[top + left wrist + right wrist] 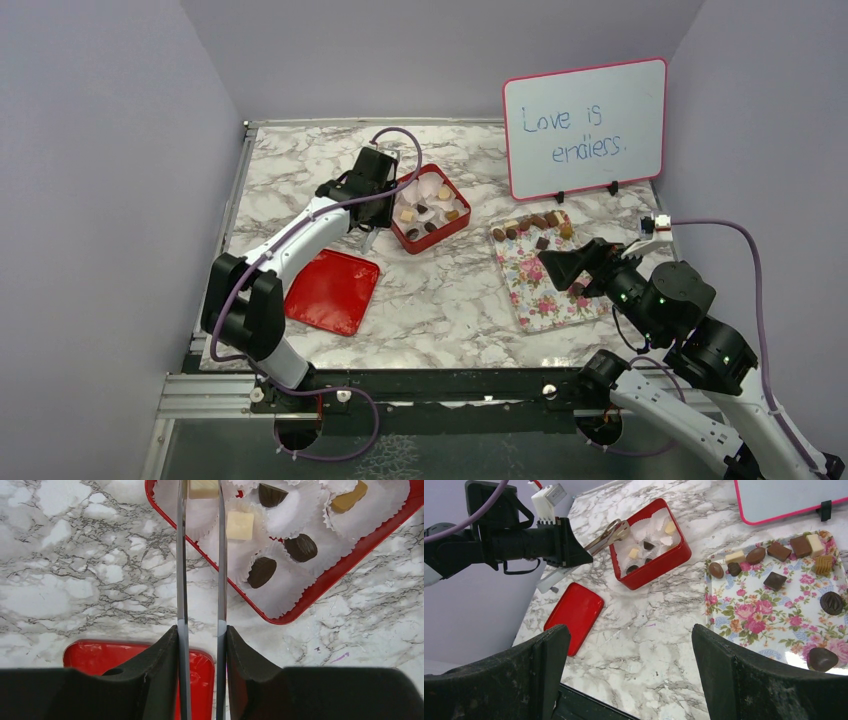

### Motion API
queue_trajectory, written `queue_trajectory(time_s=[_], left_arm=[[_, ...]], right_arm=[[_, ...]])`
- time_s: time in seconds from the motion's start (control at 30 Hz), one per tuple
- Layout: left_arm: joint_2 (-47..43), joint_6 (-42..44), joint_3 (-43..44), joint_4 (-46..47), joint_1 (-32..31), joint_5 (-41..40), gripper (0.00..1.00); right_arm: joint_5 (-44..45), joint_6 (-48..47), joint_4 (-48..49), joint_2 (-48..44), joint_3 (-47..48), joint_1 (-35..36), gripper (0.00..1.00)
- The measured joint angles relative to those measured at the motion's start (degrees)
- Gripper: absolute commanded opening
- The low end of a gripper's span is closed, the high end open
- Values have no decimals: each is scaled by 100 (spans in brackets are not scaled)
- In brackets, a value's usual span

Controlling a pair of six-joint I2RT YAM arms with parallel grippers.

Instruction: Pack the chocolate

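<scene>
The chocolate is split: several pieces lie on the floral tray (545,300) (764,625), such as a dark square (775,580), and several sit in white paper cups in the red box (432,238) (300,611) (654,571). My left gripper (374,200) (202,630) is shut on metal tongs (182,570) (608,534), whose tips reach over the box's left end. A cream square (202,487) sits between the tong tips. My right gripper (562,264) (629,635) hangs open over the tray's right part, with nothing between its fingers.
The red lid (332,290) (100,656) (574,614) lies flat left of the box. A pink-framed whiteboard (585,125) (794,495) stands at the back right behind the tray. Grey walls enclose the marble table on three sides.
</scene>
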Motion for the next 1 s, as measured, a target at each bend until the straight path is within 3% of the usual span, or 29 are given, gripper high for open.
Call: queue_trajectory(time_s=[0.27, 0.73, 1.0], left_arm=[[59, 74, 0, -17, 24, -114, 43], [0, 63, 0, -17, 26, -138, 43], [-417, -68, 90, 20, 37, 398, 40]], right_arm=[[-2, 0, 2, 0, 0, 0, 98], [-2, -2, 2, 0, 0, 0, 98], [-2, 0, 2, 2, 0, 0, 97]])
